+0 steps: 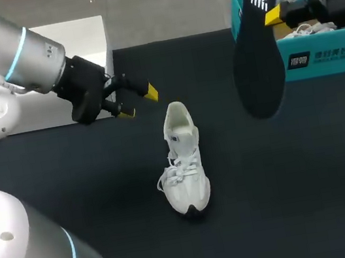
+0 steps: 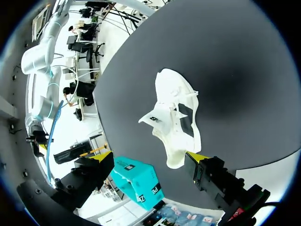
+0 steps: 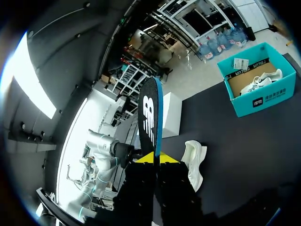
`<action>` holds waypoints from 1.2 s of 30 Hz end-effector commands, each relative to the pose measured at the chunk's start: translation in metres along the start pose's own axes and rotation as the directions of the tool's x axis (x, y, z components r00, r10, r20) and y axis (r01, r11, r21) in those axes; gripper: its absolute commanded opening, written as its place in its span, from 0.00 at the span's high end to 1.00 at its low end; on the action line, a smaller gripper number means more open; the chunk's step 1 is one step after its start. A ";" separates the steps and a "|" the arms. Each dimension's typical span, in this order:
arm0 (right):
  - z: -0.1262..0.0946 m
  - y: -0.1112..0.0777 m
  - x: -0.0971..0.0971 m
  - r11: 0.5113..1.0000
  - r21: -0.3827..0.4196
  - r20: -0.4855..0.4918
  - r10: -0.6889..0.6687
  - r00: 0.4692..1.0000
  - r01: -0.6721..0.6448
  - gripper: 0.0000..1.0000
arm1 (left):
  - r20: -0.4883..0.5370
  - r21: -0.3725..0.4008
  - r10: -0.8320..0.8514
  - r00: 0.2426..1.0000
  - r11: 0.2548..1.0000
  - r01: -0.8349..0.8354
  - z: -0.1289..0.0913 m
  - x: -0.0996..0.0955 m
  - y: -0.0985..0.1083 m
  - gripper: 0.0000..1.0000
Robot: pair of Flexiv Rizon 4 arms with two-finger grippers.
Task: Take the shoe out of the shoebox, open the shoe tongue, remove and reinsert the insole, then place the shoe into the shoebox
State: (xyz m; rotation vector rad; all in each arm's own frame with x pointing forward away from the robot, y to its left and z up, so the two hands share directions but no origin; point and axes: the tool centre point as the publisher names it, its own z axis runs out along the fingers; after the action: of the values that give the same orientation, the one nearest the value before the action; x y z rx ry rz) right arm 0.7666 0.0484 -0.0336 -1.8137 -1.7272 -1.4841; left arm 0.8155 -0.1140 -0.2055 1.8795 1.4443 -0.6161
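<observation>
Right end effector clamps the insole aloft; left end effector is open. Reinsertion looks next: align your insole with the shoe mouth.

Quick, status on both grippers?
Left gripper: open, holding nothing.
Right gripper: shut on the insole.

White shoe stands on the table. Left gripper, tips apart, hovers near its heel. Right gripper holds the black insole by the shoebox.
</observation>
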 end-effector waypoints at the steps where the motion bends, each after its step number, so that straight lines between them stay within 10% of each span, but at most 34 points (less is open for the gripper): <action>1: 0.015 -0.002 -0.002 0.969 0.052 0.020 0.243 0.970 -0.243 1.00 | 0.267 -0.266 0.019 0.964 0.963 0.055 -0.007 -0.009 -0.002 0.00; 6: 0.033 -0.012 -0.005 0.905 0.118 0.049 0.405 0.913 -0.408 1.00 | 0.351 -0.400 0.082 0.933 0.914 0.070 -0.019 -0.026 0.008 0.00; 20: 0.043 -0.037 0.007 0.875 0.197 0.100 0.431 0.897 -0.442 1.00 | 0.476 -0.451 0.091 0.875 0.879 0.154 -0.023 -0.039 0.020 0.00; 28: 0.043 -0.037 0.007 0.875 0.197 0.100 0.431 0.897 -0.442 1.00 | 0.520 -0.396 0.040 0.853 0.896 0.200 -0.026 -0.050 0.022 0.00; 36: 0.089 -0.089 -0.041 0.801 0.256 0.136 0.524 0.841 -0.541 1.00 | 0.583 -0.259 -0.049 0.811 0.935 0.243 -0.038 -0.062 0.019 0.00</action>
State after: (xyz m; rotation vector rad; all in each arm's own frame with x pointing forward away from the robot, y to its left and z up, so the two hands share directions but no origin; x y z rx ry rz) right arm 0.7422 0.0989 -0.1133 -1.9900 -1.2370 -0.8952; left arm 0.8126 -0.1327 -0.1364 1.1468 1.1929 -0.8233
